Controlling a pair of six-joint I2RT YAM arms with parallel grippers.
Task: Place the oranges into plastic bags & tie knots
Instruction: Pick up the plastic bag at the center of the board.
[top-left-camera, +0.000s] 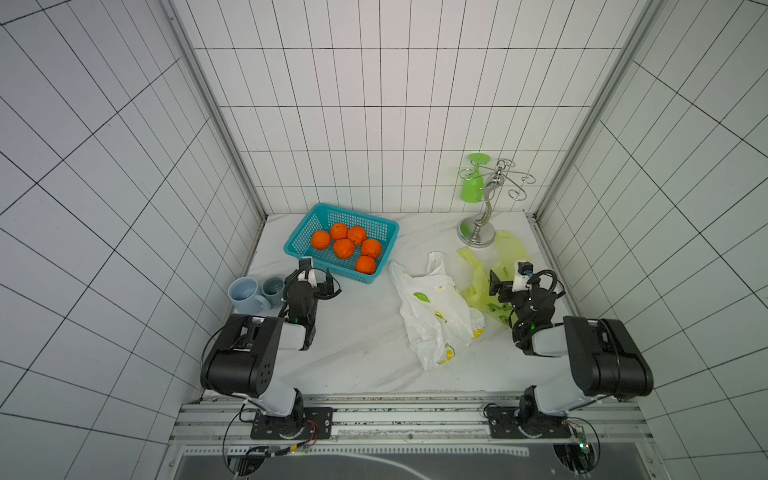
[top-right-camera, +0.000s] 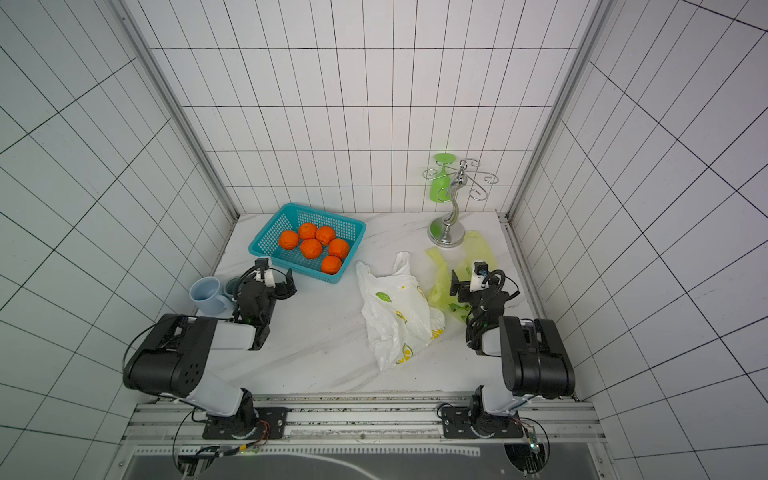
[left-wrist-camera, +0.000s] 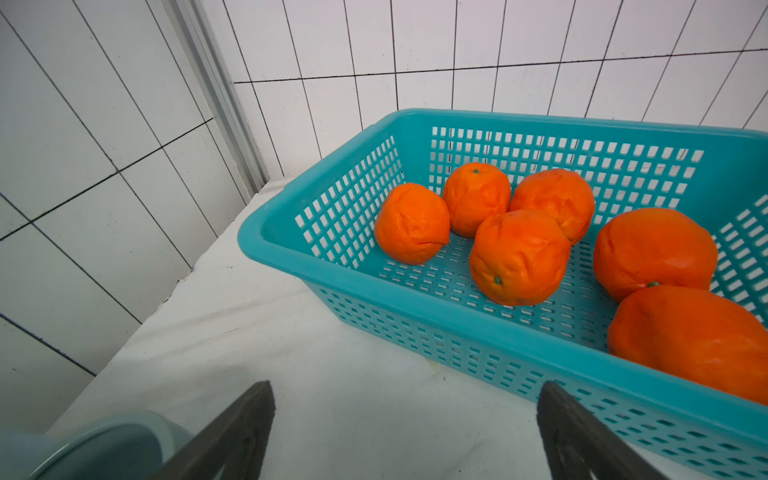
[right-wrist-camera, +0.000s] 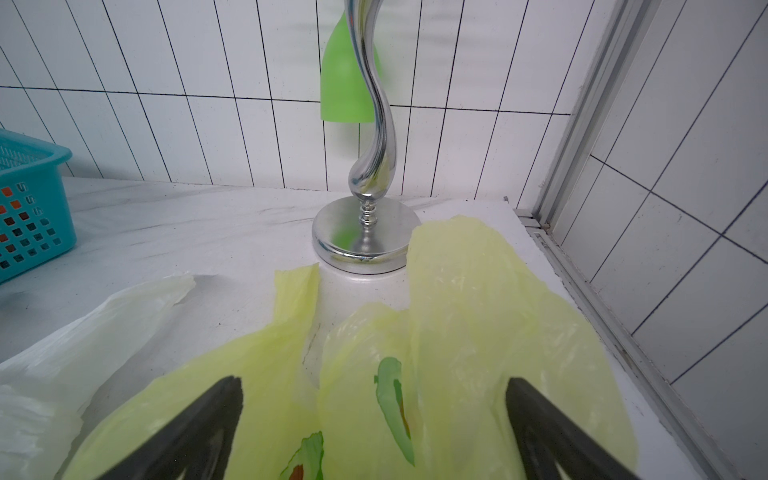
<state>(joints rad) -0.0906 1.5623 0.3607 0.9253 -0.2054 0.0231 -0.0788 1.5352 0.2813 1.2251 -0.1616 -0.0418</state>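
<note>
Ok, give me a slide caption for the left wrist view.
Open left gripper facing the teal basket of six oranges, a mug close beside the gripper.

An evenly lit, white, grey-veined surface (top-left-camera: 357, 332) is enclosed on three sides by white tiled walls (top-left-camera: 374, 104) with dark grout lines. Aluminium posts (top-left-camera: 216, 116) are fixed at both back corners.
</note>
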